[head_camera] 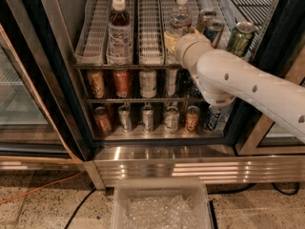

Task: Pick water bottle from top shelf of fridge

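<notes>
The water bottle [180, 14], clear with a white cap, stands upright in a lane of the top shelf [150, 30] inside the open fridge [190, 168]. My gripper [172, 38] is at the end of the white arm, which reaches in from the right. It sits right at the bottle's lower part, at the front of that lane. The arm's wrist hides the bottle's base. A brown-liquid bottle [118, 30] stands two lanes to the left.
Green and dark cans [239, 38] stand on the shelf right of the bottle. Rows of cans fill the two lower shelves [147, 82]. A clear plastic bin [162, 206] sits on the floor in front of the fridge. An orange cable [38, 190] runs along the floor at left.
</notes>
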`<state>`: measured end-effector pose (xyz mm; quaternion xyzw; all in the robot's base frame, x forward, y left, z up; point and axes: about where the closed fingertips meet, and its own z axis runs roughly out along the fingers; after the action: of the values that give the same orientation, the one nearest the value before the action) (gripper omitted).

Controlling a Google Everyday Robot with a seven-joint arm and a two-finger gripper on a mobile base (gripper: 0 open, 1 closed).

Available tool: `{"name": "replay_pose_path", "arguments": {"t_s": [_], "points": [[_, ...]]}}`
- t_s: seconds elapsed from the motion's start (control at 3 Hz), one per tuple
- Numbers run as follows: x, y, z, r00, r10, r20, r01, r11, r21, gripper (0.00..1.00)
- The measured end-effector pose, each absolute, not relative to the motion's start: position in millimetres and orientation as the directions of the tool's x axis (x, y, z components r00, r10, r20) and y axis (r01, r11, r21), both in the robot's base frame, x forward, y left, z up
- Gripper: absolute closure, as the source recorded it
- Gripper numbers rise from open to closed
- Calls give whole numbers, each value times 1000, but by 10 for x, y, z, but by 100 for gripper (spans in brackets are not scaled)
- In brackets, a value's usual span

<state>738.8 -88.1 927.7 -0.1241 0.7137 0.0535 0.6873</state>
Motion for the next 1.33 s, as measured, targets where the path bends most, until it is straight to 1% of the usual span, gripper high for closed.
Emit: {"name": "replay_pose_path", "arguments": {"t_s": [0.67, 1.33], "points": [[7349, -821, 9332, -5, -112, -994, -272, 956, -107, 100], [7168, -575, 9864, 85, -83, -993, -369, 923, -108, 100]]}}
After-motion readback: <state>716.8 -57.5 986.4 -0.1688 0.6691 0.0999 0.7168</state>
